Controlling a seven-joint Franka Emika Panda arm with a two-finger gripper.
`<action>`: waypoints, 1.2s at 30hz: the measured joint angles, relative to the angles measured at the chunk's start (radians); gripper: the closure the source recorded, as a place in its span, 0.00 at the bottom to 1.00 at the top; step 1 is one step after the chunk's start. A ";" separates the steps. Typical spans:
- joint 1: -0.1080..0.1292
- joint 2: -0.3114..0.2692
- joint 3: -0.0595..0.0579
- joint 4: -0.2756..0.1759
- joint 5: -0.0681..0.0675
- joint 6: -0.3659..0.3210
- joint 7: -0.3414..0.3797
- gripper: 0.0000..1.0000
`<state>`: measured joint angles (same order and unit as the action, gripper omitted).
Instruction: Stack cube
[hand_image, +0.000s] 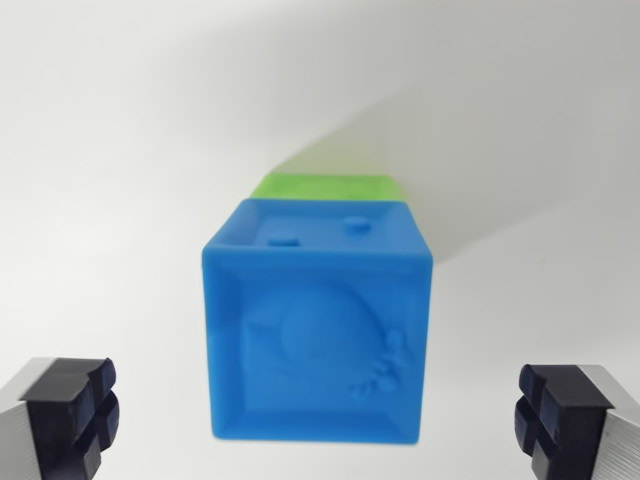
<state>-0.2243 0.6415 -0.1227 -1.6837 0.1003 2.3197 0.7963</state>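
Two cubes sit mid-frame: blue cube (318, 335) on the green cube (330, 186), on the white table (110, 170). End effector (320, 415) spread wide, empty. Looks light, slightly rubbery; grip its flat opposite sides.

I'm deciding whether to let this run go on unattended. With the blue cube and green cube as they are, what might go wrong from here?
1. The blue cube hides most of the green cube, so how well they line up cannot be judged; an offset stack might tip.
2. The end effector is open, its fingers on either side of the blue cube; any sideways drift could knock it.
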 joint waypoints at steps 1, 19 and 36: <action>0.000 -0.007 -0.001 0.000 -0.001 -0.006 0.000 0.00; 0.003 -0.117 -0.007 0.020 -0.018 -0.134 0.008 0.00; 0.003 -0.193 -0.010 0.093 -0.032 -0.283 0.018 0.00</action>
<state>-0.2210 0.4483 -0.1329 -1.5906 0.0683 2.0364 0.8144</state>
